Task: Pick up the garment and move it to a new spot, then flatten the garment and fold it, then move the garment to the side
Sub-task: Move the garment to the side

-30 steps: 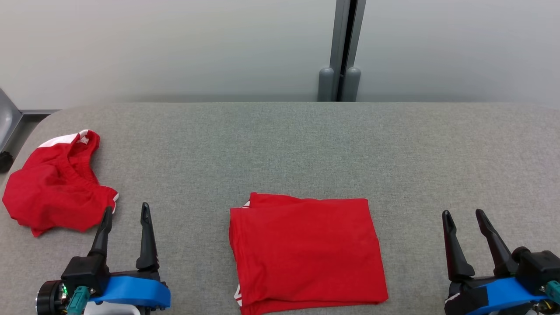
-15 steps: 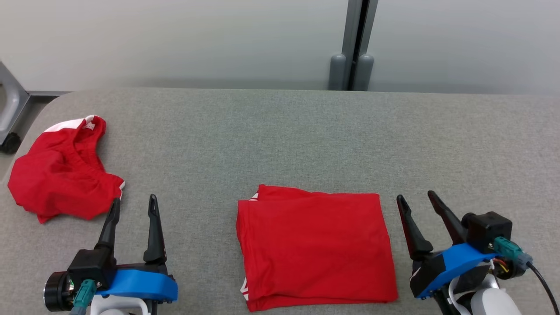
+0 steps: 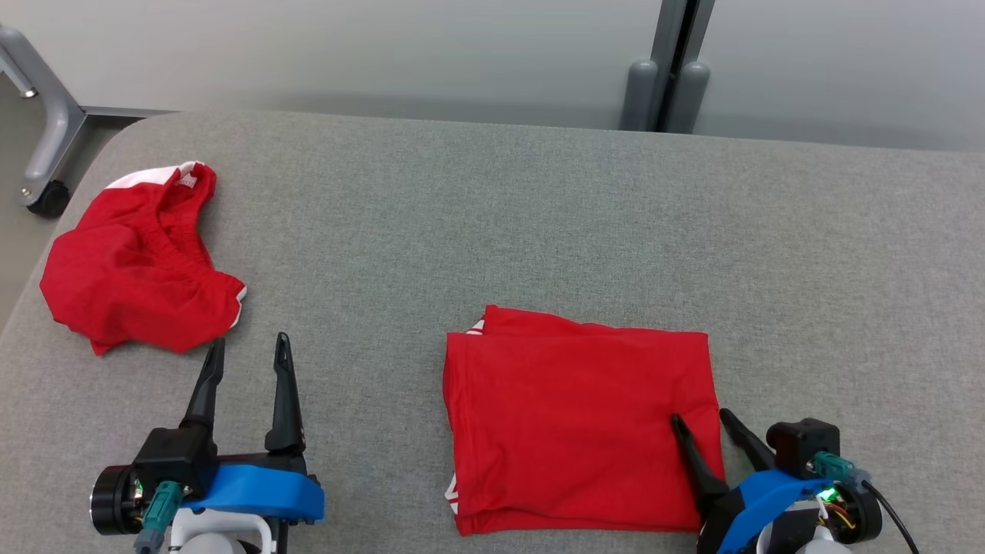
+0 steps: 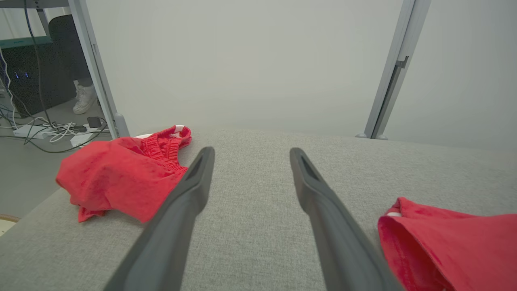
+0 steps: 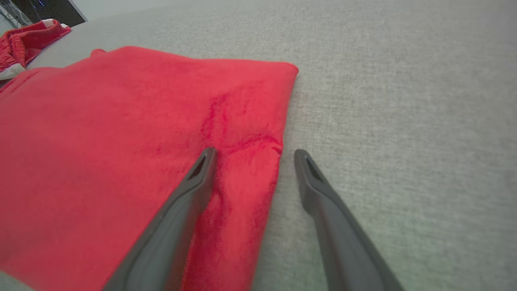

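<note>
Closing in over the last second, the right gripper [image 3: 699,415] has reached the folded garment's right edge; the head camera also turned. On the grey worktop [image 3: 492,215] the folded garment [image 3: 577,415] lies flat, a neat red rectangle, with a crumpled red garment [image 3: 138,269] well to its left. Folding looks done, so moving it aside is the step in hand. The right gripper is spread astride that edge, one finger over cloth, one over bare worktop; next it must pinch every layer. The left gripper [image 3: 250,340], also spread and empty, hovers left of the folded garment.
</note>
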